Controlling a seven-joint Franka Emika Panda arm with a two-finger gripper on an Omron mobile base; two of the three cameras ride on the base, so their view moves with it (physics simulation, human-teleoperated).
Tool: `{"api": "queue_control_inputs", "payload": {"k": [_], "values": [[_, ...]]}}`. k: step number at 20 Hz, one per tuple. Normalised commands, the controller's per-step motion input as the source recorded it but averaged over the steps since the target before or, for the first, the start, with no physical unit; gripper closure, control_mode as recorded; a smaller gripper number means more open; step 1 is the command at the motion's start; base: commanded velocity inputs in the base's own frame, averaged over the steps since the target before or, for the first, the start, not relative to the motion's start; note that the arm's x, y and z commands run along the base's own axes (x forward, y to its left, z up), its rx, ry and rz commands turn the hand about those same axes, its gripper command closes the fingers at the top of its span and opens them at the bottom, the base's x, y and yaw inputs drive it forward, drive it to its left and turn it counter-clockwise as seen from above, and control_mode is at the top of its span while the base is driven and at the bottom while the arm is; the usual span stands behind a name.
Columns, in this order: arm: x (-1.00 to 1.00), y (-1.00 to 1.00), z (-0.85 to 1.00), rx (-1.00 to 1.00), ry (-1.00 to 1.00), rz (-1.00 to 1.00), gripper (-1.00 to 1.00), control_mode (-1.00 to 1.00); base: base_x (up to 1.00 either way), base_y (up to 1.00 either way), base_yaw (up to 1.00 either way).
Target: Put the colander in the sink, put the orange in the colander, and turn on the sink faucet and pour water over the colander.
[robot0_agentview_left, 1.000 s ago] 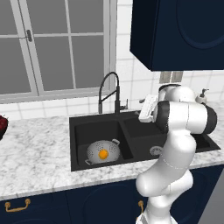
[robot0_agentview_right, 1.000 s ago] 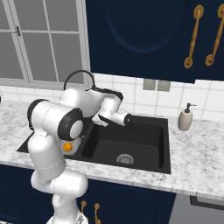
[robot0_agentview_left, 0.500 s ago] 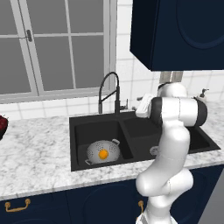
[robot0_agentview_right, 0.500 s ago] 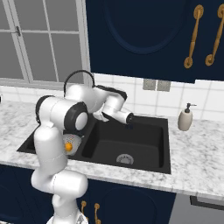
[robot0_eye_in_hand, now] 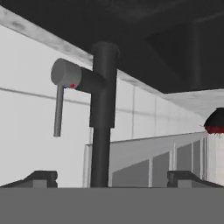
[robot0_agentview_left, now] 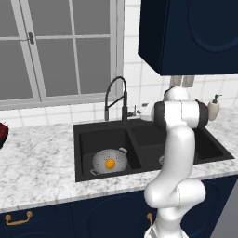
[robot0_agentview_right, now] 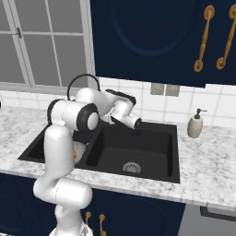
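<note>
Black sink faucet stood dead ahead; arm had swung nearer, pincer wide, empty. Handle next, likely.

White arm folded at the elbow, forearm reaching forward and slightly down from shoulder height. Gripper rolled onto its side, jaws spread wide and holding nothing, fingertips level with each other.
</note>
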Motion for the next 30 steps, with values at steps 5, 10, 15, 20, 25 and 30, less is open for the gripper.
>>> {"api": "queue_control_inputs", "payload": {"k": [5,10,15,20,25,30], "values": [[0.60,0.09,-0.31,0.07,0.14,-0.01,-1.00,-1.00,0.00,0.00,0.00],[0.54,0.00,-0.20,0.09,0.05,0.00,-1.00,-1.00,0.00,0.00,0.00],[0.48,0.00,-0.24,0.05,0.00,0.00,-1.00,-1.00,0.00,0.00,0.00],[0.41,0.03,-0.24,0.03,0.00,-0.03,-1.00,-1.00,0.00,0.00,0.00],[0.13,0.03,-0.09,0.02,0.00,-0.14,1.00,-1.00,0.00,0.00,0.00],[0.03,-0.55,0.00,0.16,-0.03,-0.15,1.00,-1.00,0.00,0.00,0.00]]}}
